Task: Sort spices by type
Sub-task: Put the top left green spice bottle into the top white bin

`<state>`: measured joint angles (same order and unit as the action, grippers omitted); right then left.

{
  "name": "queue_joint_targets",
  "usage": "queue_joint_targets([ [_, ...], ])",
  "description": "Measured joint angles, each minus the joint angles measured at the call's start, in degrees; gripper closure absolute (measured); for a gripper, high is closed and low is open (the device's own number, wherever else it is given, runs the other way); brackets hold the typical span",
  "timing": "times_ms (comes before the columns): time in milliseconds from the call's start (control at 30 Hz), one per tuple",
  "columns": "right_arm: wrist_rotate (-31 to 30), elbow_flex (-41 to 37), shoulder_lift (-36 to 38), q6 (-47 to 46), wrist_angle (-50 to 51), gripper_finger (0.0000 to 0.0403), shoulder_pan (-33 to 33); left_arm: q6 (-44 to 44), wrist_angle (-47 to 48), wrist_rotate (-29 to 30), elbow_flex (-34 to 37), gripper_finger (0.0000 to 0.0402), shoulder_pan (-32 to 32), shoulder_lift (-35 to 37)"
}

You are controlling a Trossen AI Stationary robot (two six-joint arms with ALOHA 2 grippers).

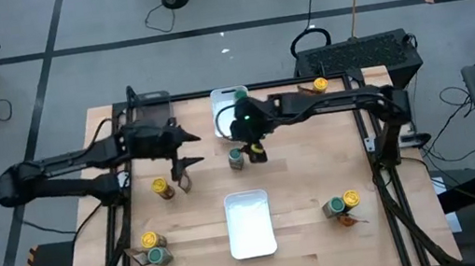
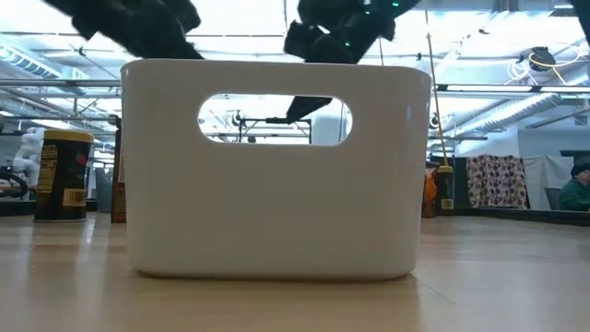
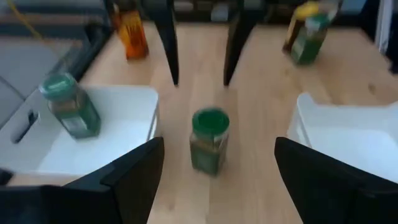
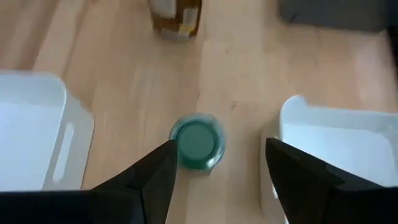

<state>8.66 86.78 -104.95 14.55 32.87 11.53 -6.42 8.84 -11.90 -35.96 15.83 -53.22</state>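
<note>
I have a green-lidded jar (image 4: 197, 142) standing upright on the pale wood-grain surface (image 1: 303, 189), in the gap between the two white bins near the middle. Its round lid is a flat green disc seen from above, and the glass body below it shows dark contents in the left wrist view (image 3: 209, 148). My right end effector (image 4: 214, 165) hangs just over it, its dark angular fingers spread with the jar just beside one of them and nothing pinched. The far white bin (image 1: 221, 117) is smooth plastic with rounded corners and a slot handle; a second green-lidded jar (image 3: 69, 106) stands inside it. The near white bin (image 1: 249, 223) is a plain rectangle of the same glossy plastic.

My left end effector (image 1: 183, 170) sits over the surface to the left of the middle jar, fingers spread and holding nothing, close to a yellow-lidded jar (image 1: 163, 188) that has a small brownish item beside it. Farther out, a yellow-lidded and a green-lidded jar (image 1: 153, 247) stand touching near the front left corner, another such pair (image 1: 342, 203) with a brown-orange packet stands front right, and one yellow lid (image 1: 320, 84) shows by the back edge.
</note>
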Motion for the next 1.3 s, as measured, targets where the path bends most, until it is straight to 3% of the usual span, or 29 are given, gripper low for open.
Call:
queue_joint_targets([
  [200,0.07,7.79,-6.65,1.98,6.6,0.0174,-1.11,-0.13,-14.37,0.81,8.8,0.0091,-0.11,3.63],
  [400,0.32,12.76,-10.45,2.95,9.6,0.0163,-1.12,-2.59,-14.55,0.84,10.25,0.0091,-0.03,3.46],
  [767,0.38,13.05,-12.41,4.0,10.32,0.0095,-1.16,-3.94,-14.46,0.88,10.25,0.0091,0.4,3.46],
  [1300,0.29,13.03,-14.37,3.77,11.38,0.0102,-1.2,-3.97,-14.36,1.4,10.2,0.0091,0.43,3.46],
])
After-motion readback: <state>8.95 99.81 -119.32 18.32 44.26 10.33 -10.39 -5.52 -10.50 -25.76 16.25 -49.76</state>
